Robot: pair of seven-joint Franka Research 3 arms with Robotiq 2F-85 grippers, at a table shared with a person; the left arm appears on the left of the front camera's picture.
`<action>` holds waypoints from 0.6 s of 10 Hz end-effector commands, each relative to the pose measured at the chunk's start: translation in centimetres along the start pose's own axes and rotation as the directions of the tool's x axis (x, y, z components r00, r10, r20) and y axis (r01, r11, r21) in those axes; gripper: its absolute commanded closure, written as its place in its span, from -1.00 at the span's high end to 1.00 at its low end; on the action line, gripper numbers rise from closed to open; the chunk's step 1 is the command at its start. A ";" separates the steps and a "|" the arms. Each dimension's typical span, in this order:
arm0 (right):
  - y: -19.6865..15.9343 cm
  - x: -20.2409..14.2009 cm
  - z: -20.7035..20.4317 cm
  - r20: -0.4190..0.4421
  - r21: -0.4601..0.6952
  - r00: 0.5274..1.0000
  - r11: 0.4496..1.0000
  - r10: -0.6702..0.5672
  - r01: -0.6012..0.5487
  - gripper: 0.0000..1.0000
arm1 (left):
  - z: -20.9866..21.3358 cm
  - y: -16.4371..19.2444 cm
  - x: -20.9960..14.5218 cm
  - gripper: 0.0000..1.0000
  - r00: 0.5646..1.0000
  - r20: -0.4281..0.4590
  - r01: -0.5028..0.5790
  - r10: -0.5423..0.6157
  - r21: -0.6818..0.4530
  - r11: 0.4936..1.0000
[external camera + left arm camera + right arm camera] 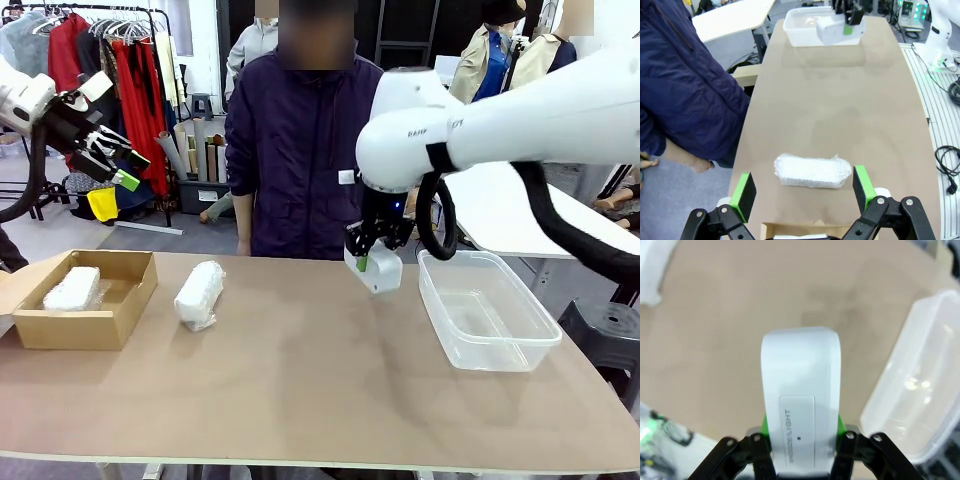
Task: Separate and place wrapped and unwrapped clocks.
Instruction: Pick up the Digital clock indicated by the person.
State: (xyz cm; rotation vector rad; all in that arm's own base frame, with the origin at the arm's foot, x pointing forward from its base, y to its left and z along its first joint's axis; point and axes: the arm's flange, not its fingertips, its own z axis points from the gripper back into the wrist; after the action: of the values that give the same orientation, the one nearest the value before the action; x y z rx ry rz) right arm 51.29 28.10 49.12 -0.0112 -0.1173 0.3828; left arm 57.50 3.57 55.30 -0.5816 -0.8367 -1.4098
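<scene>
Smooth white rounded-rectangle hard clock (381, 270) clamped between right gripper (366, 262) fingers, above the brown table (320, 390), at 10 o'clock of the clear plastic tub (490, 355). Brown cardboard box (60, 330) holds one crinkly white padded bundle (72, 288). A second crinkly bundle (199, 293) lies on the table at the box's 3 o'clock. Left gripper (128, 170) is raised, fingers spread wide, holding nothing.

Smooth white clock (801, 385); white crinkly bundle (199, 293); brown box (70, 330); clear tub (490, 356); tan table (320, 390).
</scene>
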 end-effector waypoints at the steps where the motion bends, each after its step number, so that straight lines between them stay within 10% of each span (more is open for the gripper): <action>1: -0.4 -1.3 2.6 0.048 -0.017 0.997 0.998 0.063 -0.062 -1.00 | 0.0 -0.5 0.0 1.00 1.000 0.003 0.013 -0.013 -0.002 1.000; 6: 2.4 -3.3 7.7 0.186 -0.066 0.979 0.995 0.083 -0.072 -1.00 | 0.0 -0.5 0.0 1.00 1.000 0.003 0.013 -0.013 -0.002 1.000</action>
State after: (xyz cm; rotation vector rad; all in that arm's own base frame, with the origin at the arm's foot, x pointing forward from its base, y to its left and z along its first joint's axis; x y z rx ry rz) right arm 47.56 29.25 56.31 -0.0229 -0.2544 0.4631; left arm 57.50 3.57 55.29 -0.5817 -0.8366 -1.4097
